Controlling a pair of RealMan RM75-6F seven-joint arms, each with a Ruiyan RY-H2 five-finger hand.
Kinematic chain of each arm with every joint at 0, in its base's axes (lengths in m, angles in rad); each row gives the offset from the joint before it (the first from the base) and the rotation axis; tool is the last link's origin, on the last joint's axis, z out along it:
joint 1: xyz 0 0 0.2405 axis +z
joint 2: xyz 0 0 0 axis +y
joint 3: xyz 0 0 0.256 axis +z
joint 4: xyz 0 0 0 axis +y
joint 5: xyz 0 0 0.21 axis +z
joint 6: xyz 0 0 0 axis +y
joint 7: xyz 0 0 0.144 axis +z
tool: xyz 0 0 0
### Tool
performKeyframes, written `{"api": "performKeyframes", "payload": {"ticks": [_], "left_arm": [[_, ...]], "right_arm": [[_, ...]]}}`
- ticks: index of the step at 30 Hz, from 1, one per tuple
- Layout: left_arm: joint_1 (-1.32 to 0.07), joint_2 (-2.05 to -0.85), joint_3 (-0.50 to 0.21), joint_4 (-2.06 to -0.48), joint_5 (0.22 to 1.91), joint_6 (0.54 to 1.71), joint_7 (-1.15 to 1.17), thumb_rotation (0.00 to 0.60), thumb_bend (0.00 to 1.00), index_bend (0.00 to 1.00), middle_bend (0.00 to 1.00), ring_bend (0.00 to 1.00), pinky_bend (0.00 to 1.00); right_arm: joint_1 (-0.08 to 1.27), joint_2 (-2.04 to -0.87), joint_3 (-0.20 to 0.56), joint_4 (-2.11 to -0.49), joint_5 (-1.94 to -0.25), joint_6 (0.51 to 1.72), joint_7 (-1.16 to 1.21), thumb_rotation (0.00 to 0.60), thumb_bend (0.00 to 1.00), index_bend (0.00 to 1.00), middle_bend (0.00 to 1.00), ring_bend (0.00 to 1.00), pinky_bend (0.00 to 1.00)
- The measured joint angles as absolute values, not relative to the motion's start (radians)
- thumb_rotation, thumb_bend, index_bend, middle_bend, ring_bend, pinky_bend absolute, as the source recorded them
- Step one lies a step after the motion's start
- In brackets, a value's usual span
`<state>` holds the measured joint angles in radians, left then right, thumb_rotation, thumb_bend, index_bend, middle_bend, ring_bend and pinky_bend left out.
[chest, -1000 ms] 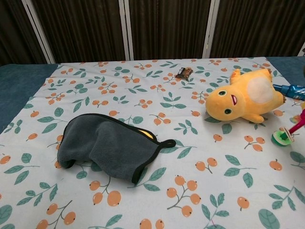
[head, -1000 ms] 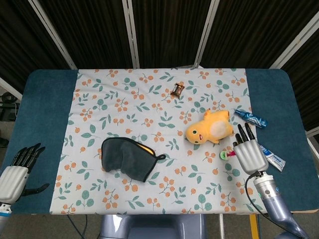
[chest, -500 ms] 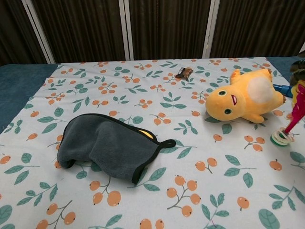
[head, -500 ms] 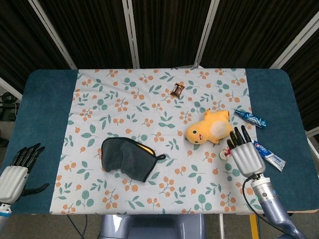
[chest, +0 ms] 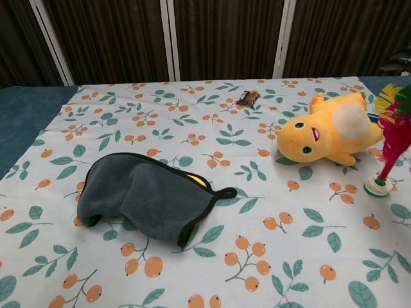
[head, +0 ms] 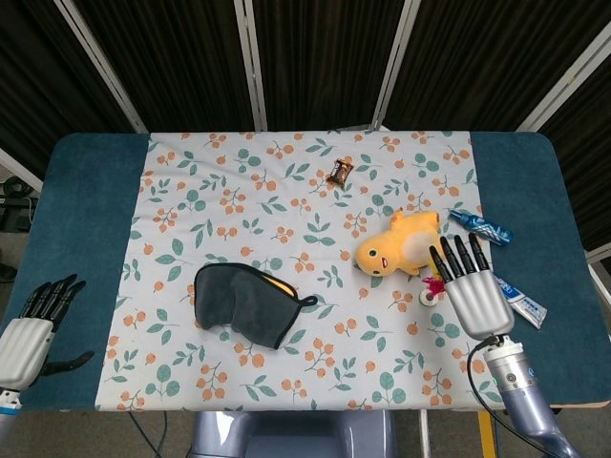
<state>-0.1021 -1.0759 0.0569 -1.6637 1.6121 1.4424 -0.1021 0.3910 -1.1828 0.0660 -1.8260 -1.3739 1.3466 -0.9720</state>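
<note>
Across the blue bench [head: 86,219] lay a floral cloth [head: 239,200], covering all but the two ends. On the cloth's near left part sat a grey towel [head: 239,303], bunched over something yellow that peeked out at its right edge. To the right of it, well apart, a yellow plush [head: 399,244] lay on its side, its face turned toward the towel. Just past the plush's near right side hovered the right robot hand [head: 470,286], palm down, its fingers straight and spread, grasping nothing; the fingertips reached close to the plush's belly and feet. Under and just left of that hand stood a shuttlecock [chest: 384,157], its round base on the cloth and its pink and green feathers tilted up toward the hand; whether a finger touched the feathers could not be told. The left robot hand [head: 33,329] hovered at the bench's near left corner, off the cloth, fingers loosely extended and empty. Two blue tubes lay at the right edge of the cloth, one [head: 482,227] beyond the right hand, the other [head: 520,303] beside it. A small brown candy [head: 340,172] lay alone toward the far middle.
</note>
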Motion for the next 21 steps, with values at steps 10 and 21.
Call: {"api": "performKeyframes", "payload": {"ticks": [10,21], "left_arm": [[-0.099,-1.076,0.056,-1.661,1.615,1.452,-0.104,0.598,0.17,0.00,0.00,0.00,0.00],[-0.093,-1.098,0.044,-1.631,1.636,1.490,-0.087,0.597,0.17,0.00,0.00,0.00,0.00]], "right_arm": [[0.304,-1.133,0.068,-1.911,-1.327,1.415,-0.731,0.600,0.17,0.00,0.00,0.00,0.00],[0.153,-1.072,0.022,-1.884,-1.396,1.496,-0.114,0.600,0.12,0.00,0.00,0.00,0.00]]}}
